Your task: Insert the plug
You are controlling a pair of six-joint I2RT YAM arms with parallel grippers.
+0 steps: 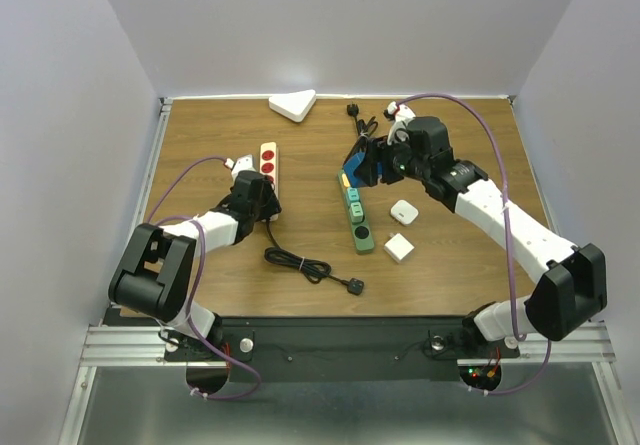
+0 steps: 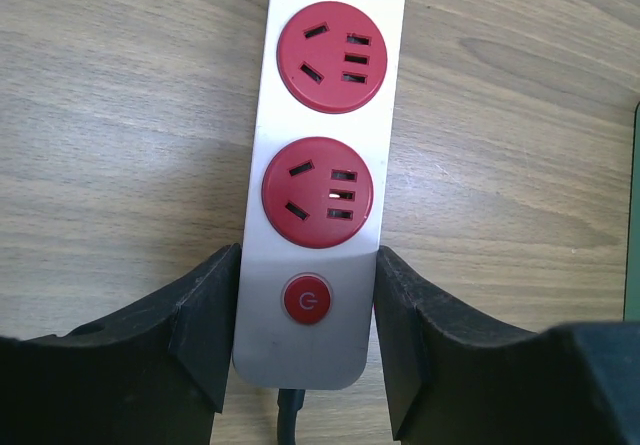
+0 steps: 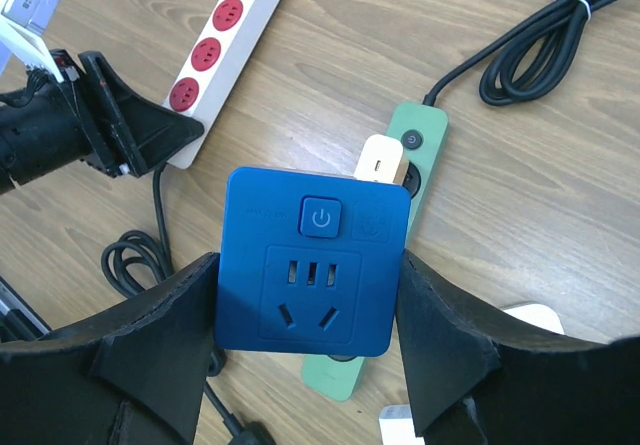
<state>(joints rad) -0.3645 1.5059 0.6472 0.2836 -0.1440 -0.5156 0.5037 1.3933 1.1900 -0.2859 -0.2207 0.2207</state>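
1. We see the blue square plug adapter (image 3: 315, 275) gripped between the two black fingers of the right gripper (image 3: 312, 310). The fingers press its left and right sides, and its socket face and power button are turned to the wrist camera.
2. In that view the green power strip (image 3: 425, 125) lies on the counter (image 3: 520, 215) under the adapter, running from 1 o'clock down to 6 o'clock. A cream plug (image 3: 383, 160) sits in it just at the adapter's 1 o'clock corner. The adapter does not touch the strip.
3. From above, the adapter (image 1: 358, 160) hangs over the 12 o'clock end of the green strip (image 1: 356, 215). The right arm reaches in from 4 o'clock, elbow bent, its gripper (image 1: 365, 162) pointing towards 9 o'clock.
4. The left gripper (image 2: 307, 315) is clenched on the white power strip with red sockets (image 2: 300, 350). Its fingers touch both long edges at the switch end, beside the red power button (image 2: 306, 299).
5. The left arm lies low, reaching from 7 o'clock towards 1 o'clock, and the white strip (image 1: 268, 160) extends to 12 o'clock from its gripper (image 1: 262, 197).
6. A loose black cable with a plug (image 1: 300, 263) rests at 5 o'clock from the left gripper.
7. Two small white square blocks (image 1: 404, 211) lie at 3 o'clock from the green strip.
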